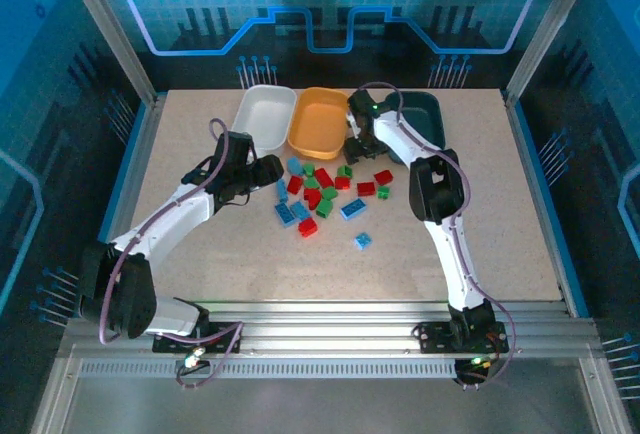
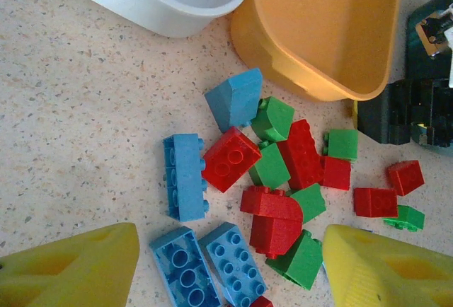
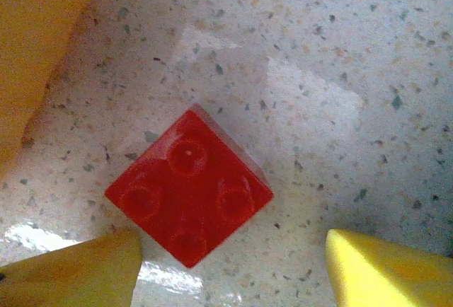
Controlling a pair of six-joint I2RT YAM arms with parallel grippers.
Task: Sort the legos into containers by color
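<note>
As both arms [image 1: 170,216] [image 1: 447,229] reach forward, jaws wide: left above legos [image 2: 272,169], right astride red lego [image 3: 187,197].

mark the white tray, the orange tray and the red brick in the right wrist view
white tray [image 1: 265,116], top view, bare floor
orange tray [image 1: 318,122], top view, bare floor
red brick [image 3: 190,195], right wrist view, studded top face

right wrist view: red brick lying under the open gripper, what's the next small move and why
Probably a slight twist of the right gripper before it lowers to grasp. Its fingers stand apart, and the red brick lies loose on the table beside the orange tray, turned corner-on to them. Squaring up should let them meet flat sides.
</note>
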